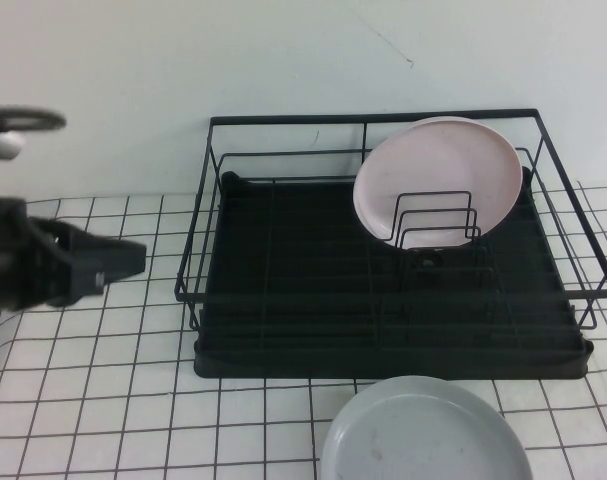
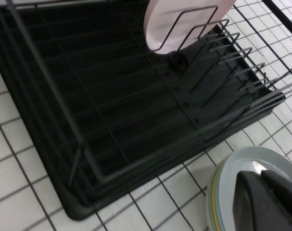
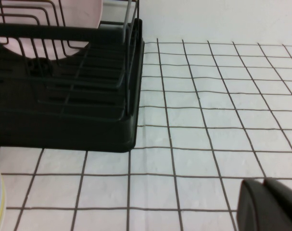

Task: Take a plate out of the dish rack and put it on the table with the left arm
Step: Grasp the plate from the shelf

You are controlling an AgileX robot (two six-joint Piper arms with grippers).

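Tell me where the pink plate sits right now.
In the high view the pink plate stands on edge in the dish rack, in its back right part, leaning among the wire dividers; the grey-blue plate lies on the table in front.

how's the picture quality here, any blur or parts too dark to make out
High view: left gripper soft, rack base a near-featureless black. Left wrist view: gripper close and blurred, pink plate washed out. Right wrist view: right gripper blurred, table evenly lit.
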